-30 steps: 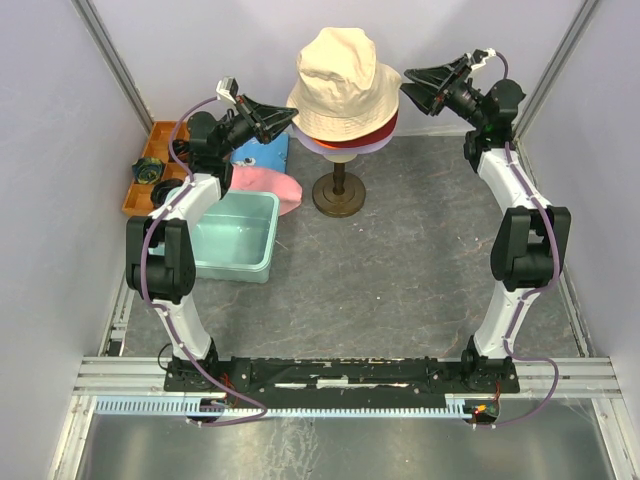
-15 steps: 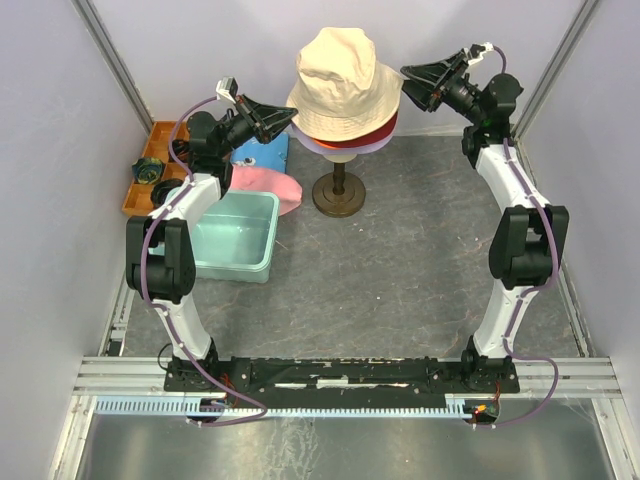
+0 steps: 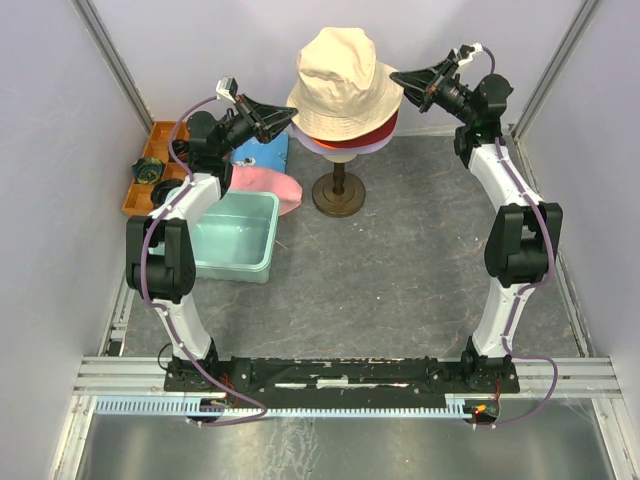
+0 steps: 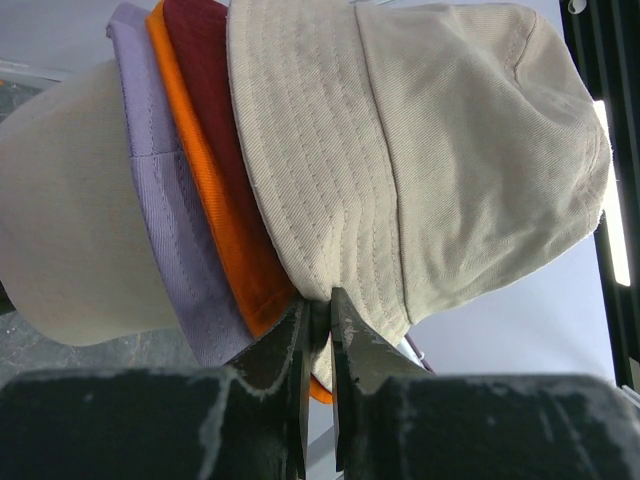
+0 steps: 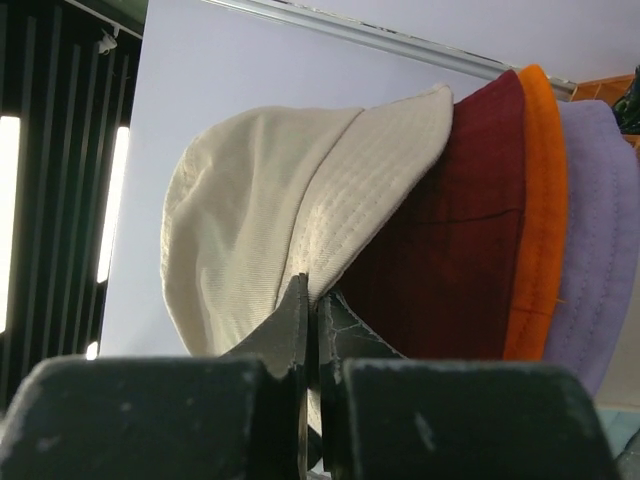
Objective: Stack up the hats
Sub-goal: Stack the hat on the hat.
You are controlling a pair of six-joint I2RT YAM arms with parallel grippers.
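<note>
Cream hat (image 3: 343,85) pinched at both sides
We closed the right gripper (image 3: 393,76) on its brim while the left gripper (image 3: 294,117) stayed clamped opposite; it topped the stack, ready to be tugged down.

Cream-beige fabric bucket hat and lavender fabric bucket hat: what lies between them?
A dark red fabric bucket hat, then an orange fabric bucket hat, seen in both wrist views.
</note>
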